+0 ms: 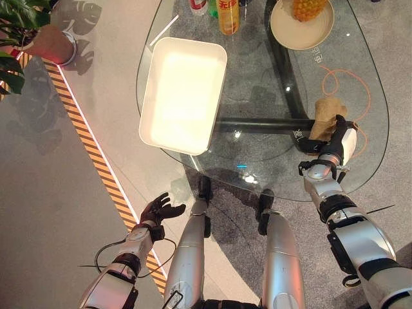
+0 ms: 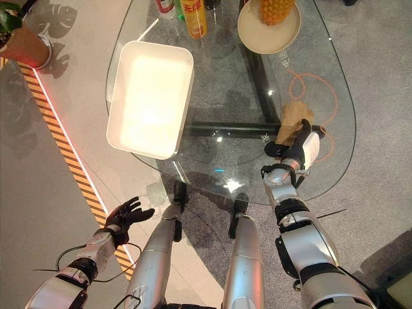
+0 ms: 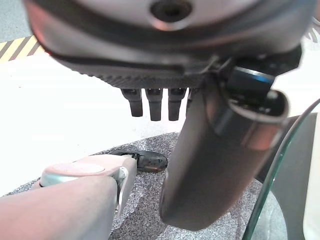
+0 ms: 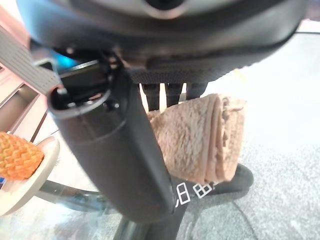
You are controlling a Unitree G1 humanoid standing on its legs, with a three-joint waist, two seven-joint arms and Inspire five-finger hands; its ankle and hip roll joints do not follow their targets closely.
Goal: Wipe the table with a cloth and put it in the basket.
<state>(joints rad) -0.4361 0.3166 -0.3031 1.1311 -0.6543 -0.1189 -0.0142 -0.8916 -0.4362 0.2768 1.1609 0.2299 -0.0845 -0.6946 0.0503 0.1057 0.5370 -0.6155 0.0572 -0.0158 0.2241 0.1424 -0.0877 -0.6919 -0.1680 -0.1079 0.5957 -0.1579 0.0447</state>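
The white basket (image 1: 183,95) sits empty on the glass table (image 1: 257,138), toward its left side; a round plate (image 1: 302,26) at the far edge holds a pineapple (image 1: 308,8); the folded tan cloth (image 1: 328,118) lies near the right edge, within the open right hand (image 1: 327,143); the left hand (image 1: 159,209) hangs off the table, fingers relaxed.

The glass desk (image 1: 257,138) carries a white basket (image 1: 182,94), a tan cloth (image 1: 327,116), a plate (image 1: 302,29) and bottles (image 1: 228,16).
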